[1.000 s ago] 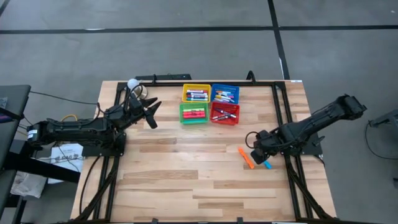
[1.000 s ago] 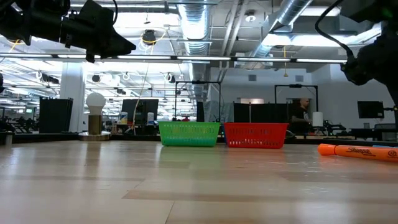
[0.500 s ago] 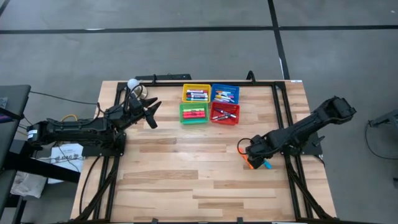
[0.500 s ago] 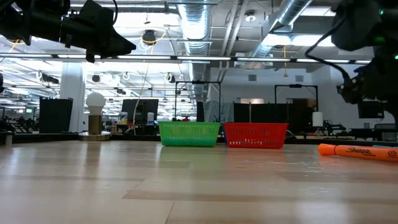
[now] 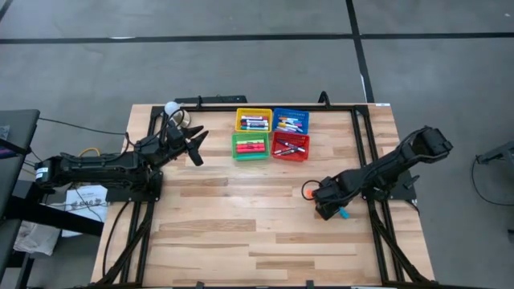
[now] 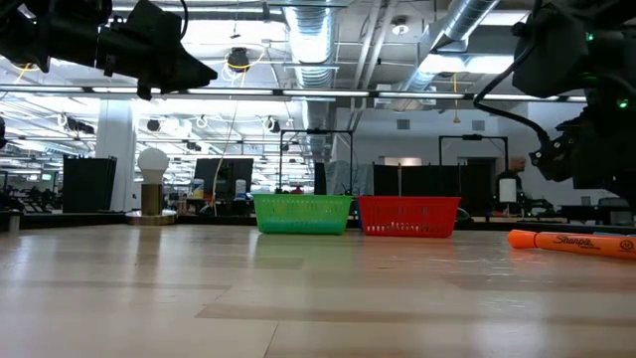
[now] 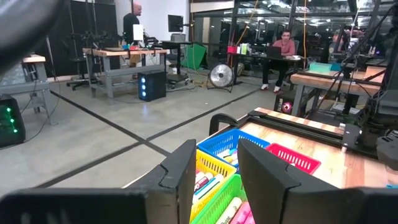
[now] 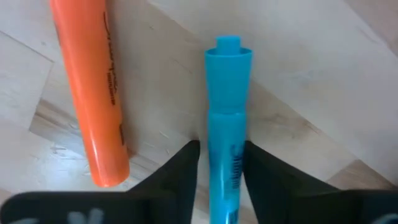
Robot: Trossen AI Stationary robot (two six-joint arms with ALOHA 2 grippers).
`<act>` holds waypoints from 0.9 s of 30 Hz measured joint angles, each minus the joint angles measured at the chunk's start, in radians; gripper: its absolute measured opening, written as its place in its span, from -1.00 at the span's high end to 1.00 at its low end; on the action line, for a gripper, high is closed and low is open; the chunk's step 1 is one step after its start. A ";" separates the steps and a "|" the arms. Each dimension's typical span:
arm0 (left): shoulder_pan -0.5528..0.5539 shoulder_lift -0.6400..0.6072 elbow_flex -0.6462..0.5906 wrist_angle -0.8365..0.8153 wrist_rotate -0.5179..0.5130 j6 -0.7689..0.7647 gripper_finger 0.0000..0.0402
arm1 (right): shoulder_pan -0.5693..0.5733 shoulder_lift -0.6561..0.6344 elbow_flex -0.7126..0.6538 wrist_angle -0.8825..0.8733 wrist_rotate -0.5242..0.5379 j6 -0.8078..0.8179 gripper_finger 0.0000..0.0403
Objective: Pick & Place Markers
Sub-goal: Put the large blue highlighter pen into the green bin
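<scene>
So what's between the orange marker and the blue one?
Just bare wood, in the right wrist view: the orange marker lies beside the blue marker, apart.

The right pincer point(image 5: 324, 210) was low on the wooden bench point(image 5: 241, 233), over the orange marker point(image 5: 306, 191) and the blue marker point(image 5: 343, 213). The left pincer point(image 5: 195, 147) waited beside four baskets point(image 5: 272, 133) full of markers.

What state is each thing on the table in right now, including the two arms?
Blue marker: flat on the table, between the right gripper's fingers.
Orange marker: flat on the table beside it, untouched.
Right gripper: down at the table, fingers on both sides of the blue marker.
Left gripper: in the air near the baskets, holding nothing.
Four baskets: upright, markers inside.
</scene>
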 joint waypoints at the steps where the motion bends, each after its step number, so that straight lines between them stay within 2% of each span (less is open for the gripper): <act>1: 0.000 0.000 0.000 0.000 0.000 0.000 0.41 | -0.004 -0.013 -0.001 0.003 0.000 0.000 0.46; 8: 0.000 0.000 0.000 0.000 0.000 0.000 0.41 | -0.040 -0.120 -0.006 -0.016 0.023 0.002 0.70; 14: 0.000 0.000 0.000 0.000 0.000 0.000 0.41 | -0.084 -0.235 0.001 -0.059 -0.004 0.001 0.68; 18: 0.000 0.000 0.000 0.000 0.000 0.000 0.41 | -0.123 -0.321 0.058 -0.096 0.005 -0.012 0.66; 27: 0.000 0.000 0.000 0.000 0.000 0.000 0.41 | -0.252 -0.447 0.240 -0.062 0.086 -0.278 0.67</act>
